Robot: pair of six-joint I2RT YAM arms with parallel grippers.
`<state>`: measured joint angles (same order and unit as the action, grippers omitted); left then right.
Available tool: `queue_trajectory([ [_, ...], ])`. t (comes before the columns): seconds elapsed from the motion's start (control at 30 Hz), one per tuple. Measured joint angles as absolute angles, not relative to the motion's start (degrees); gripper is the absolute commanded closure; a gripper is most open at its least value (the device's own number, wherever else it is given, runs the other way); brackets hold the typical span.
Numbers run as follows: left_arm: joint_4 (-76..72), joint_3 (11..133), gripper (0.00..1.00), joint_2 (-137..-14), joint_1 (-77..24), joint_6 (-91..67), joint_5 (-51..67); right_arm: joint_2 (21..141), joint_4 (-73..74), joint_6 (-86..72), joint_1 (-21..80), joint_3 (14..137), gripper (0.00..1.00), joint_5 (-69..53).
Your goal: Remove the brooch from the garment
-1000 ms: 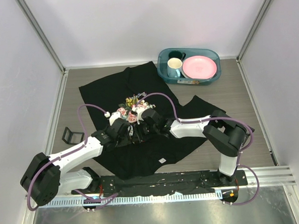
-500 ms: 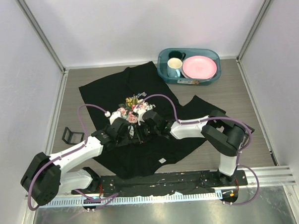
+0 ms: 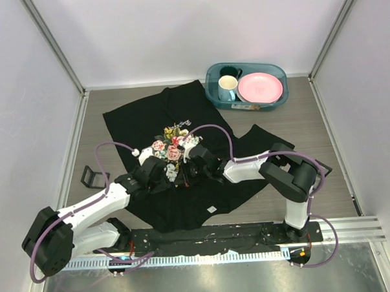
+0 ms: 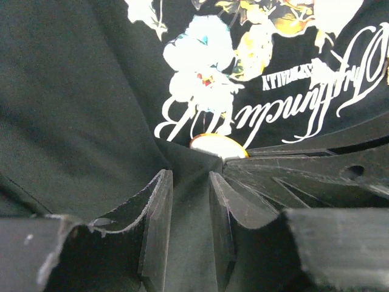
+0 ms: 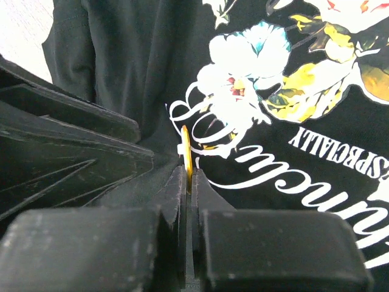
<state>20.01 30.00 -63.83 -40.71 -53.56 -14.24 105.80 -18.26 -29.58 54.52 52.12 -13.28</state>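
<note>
The black T-shirt lies spread on the table, its rose print just beyond both grippers. My right gripper is shut on the small orange-yellow brooch, seen edge-on between its fingertips at the white lettering. In the left wrist view the brooch shows as a pale yellow disc just ahead of my left gripper. My left gripper is partly open around a raised fold of the shirt, right beside the brooch. In the top view the brooch is hidden by the grippers.
A teal bin at the back right holds two mugs and a pink plate. A small black clip lies left of the shirt. A white label sits near the shirt's near edge.
My left gripper has barely moved. Both grippers have shifted slightly nearer, so more of the rose print shows beyond them. Both grippers have closed further.
</note>
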Motion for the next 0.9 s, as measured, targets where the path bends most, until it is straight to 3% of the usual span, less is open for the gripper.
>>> queue_trajectory([
  [0.57,15.31,26.28,0.77,-62.94,-35.31,-61.76,-6.76,105.8,-23.33,-30.3,54.46,49.45,0.99,-13.06],
  [0.9,10.98,24.77,0.77,-63.29,-33.76,-64.38,-4.29,105.8,-25.61,-30.28,54.41,48.34,0.99,-13.19],
])
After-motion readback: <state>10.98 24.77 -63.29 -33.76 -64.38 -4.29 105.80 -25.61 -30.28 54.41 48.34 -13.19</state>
